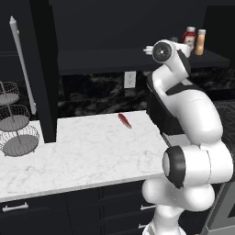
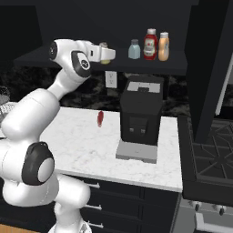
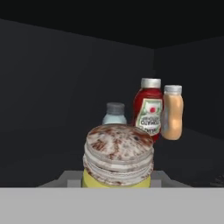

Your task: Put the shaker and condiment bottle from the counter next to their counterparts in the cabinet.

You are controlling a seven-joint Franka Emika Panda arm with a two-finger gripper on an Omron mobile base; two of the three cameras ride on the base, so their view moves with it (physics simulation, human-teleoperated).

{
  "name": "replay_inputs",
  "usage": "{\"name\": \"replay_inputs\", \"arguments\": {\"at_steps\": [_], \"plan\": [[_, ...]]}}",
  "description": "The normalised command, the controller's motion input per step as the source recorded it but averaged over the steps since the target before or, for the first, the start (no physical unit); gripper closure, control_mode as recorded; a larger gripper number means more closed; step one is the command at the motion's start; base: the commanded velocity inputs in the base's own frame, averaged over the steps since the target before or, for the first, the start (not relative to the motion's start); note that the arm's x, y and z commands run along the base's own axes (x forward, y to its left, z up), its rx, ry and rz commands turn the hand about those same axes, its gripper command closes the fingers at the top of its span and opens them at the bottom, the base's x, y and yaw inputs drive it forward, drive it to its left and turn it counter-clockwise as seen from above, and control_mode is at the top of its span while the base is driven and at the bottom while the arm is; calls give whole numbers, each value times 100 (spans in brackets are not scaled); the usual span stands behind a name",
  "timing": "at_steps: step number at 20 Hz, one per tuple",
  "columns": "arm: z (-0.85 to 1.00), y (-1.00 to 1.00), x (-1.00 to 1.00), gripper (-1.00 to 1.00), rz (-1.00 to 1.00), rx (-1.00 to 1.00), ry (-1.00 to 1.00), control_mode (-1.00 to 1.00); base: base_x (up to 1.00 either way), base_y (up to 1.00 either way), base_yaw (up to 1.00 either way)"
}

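Observation:
My gripper is raised to the level of the cabinet shelf and is shut on the shaker, a stubby yellow-green cylinder. In the hand view the shaker sits close up with its mottled grey cap on top. Beyond it on the shelf stand the counterparts: a pale blue-grey shaker and a red bottle with a white label. The orange condiment bottle stands right beside the red bottle, touching or nearly so. Below lies the white marble counter.
A small red pepper-like thing lies on the counter near the wall. A black coffee machine stands under the shelf, a wire tiered basket at the far left, a stove at the right. An open cabinet door hangs left.

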Motion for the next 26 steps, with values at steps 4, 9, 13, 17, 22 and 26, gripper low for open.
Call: {"name": "replay_inputs", "arguments": {"at_steps": [4, 9, 13, 17, 22, 26], "plan": [[-25, -5, 64, 100, 0, 0, 0, -100, 0, 0, 0], [-15, -9, 59, 100, 0, 0, 0, -100, 0, 0, 0], [-14, -14, 48, 100, 0, 0, 0, -100, 0, 0, 0], [-4, -10, 48, 100, 0, 0, 2, -100, 0, 0, 0], [-1, -13, 31, 100, 0, 0, 0, -100, 0, 0, 0], [-6, -16, 34, 100, 0, 0, 0, -100, 0, 0, 0]]}}
